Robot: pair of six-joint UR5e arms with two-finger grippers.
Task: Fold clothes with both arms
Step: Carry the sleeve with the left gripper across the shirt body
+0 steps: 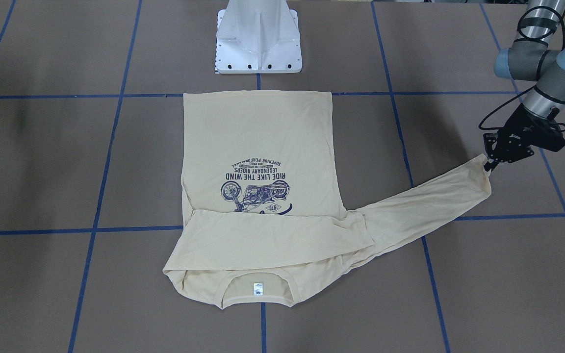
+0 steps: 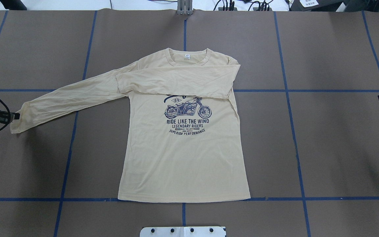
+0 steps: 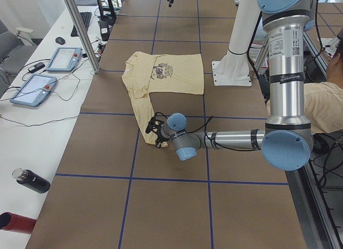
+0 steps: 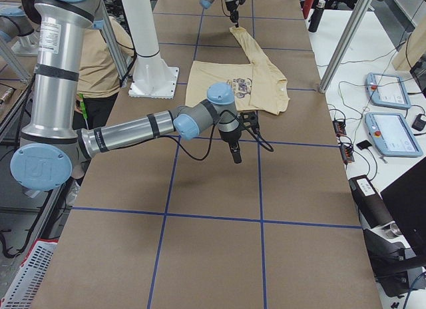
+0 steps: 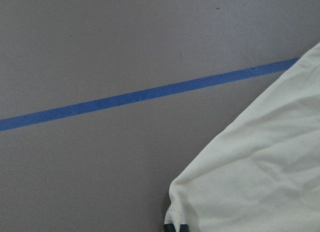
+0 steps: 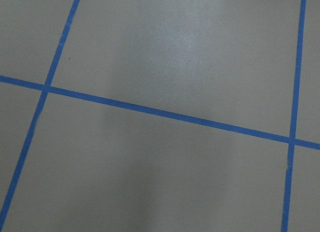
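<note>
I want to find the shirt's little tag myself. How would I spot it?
Find the cream-yellow T-shirt spread out in the middle of the brown table. Go to its round neck opening, at the end far from the robot. The tag is the tiny white square inside the collar, the only white bit on it.

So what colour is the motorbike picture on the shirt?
The motorbike picture on the shirt is dark navy blue. The overhead view shows it best.
</note>
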